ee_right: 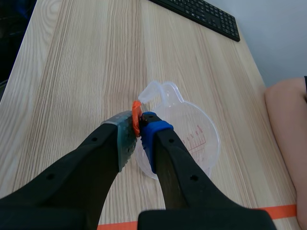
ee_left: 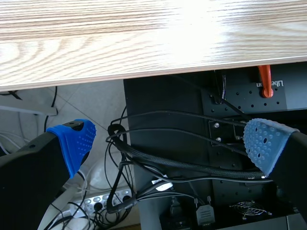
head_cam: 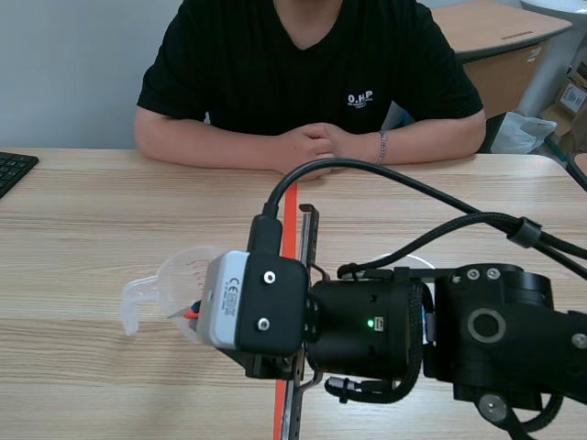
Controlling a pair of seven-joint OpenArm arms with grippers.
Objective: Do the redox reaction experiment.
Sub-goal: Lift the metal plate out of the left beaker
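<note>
We see the wooden desk, with a person at its far edge whose black shirt reads "O.H.P". The right arm reaches in from the right over the desk, past the middle. The clear measuring cup sits about midway between the far and near edges, left of centre, with its handle toward the left edge and its red scale too small to read. The right fingers pinch a small orange piece at the cup's rim. The left fingers hang spread wide below the desk's edge.

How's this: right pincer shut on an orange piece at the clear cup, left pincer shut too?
No: the left pincer is open, as the left wrist view shows. The right pincer is shut on the orange piece at the clear cup.
</note>
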